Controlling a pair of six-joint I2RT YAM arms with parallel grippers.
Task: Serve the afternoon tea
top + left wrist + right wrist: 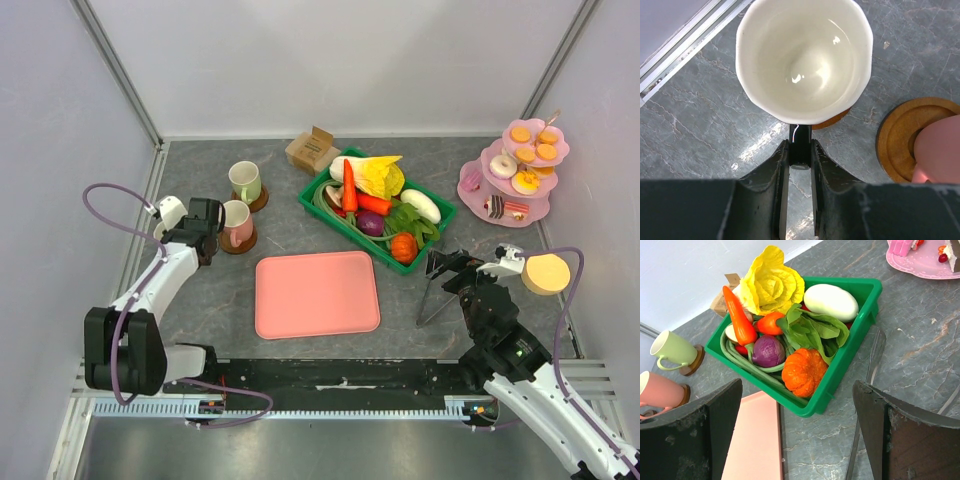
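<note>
Left wrist view: left gripper point(800, 150) fingers are pinched together on the thin handle point(800, 142) of the black mug point(802, 55), top centre, its coaster point(832, 120) peeking out below. Risk I see: the pinch is narrow, so the mug may swivel or slip if I lift. Pink mug point(939, 150) sits just beside at the right edge and could get clipped. Pink tray point(317, 293) lies centre of the overhead view. Right gripper point(797, 395) fingers are wide apart beside the green basket point(842, 372). Sweets point(503, 165) are on the stand point(470, 186), upper right.
</note>
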